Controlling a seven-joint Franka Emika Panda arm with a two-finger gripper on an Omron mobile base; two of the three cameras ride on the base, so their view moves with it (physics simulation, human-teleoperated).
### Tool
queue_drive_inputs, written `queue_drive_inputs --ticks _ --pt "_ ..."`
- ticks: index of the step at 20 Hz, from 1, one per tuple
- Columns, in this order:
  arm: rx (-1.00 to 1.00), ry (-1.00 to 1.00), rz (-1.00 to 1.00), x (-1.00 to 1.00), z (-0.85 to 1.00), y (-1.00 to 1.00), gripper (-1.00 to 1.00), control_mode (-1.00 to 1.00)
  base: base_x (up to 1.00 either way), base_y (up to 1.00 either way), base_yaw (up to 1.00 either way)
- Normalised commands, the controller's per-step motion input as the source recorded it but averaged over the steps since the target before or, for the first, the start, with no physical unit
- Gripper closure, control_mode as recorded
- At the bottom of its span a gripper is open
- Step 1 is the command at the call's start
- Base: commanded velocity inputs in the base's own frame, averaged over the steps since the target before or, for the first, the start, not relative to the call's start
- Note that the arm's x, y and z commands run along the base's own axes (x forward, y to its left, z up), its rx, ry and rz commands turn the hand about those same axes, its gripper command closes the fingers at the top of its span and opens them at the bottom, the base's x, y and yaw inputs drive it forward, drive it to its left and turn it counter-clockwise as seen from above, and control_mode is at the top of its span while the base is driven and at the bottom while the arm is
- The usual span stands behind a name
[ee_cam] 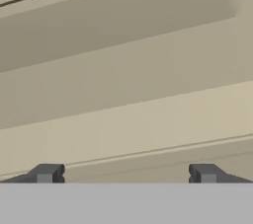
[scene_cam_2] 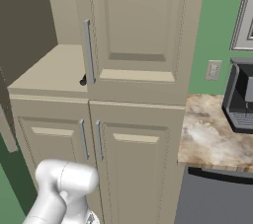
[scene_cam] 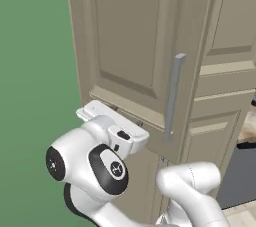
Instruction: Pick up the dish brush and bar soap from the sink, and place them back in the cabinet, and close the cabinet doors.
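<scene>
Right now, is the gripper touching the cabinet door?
Cannot tell. In the hand view the gripper is open, its fingertips right at the door, but no gap or contact shows. In the left base view the hand hides its fingers against the door.

Cabinet [scene_cam_2: 143, 35] beige, raised-panel doors; my view all beige panel. Door handle [scene_cam: 173, 96] grey bar. Wall [scene_cam: 35, 61] flat green. Countertop [scene_cam_2: 212, 129] tan-white marbled. My fingertips [ee_cam: 47, 172] dark grey.
</scene>
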Motion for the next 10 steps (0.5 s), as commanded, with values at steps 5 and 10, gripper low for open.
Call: queue_drive_inputs --ticks 5,10 --pt "0.00 -0.01 0.00 0.42 -0.05 -0.23 -1.00 -1.00 0.00 0.00 0.00" --pt "0.00 -0.01 0.00 0.41 -0.05 -0.24 -1.00 -1.00 0.00 0.00 0.00"
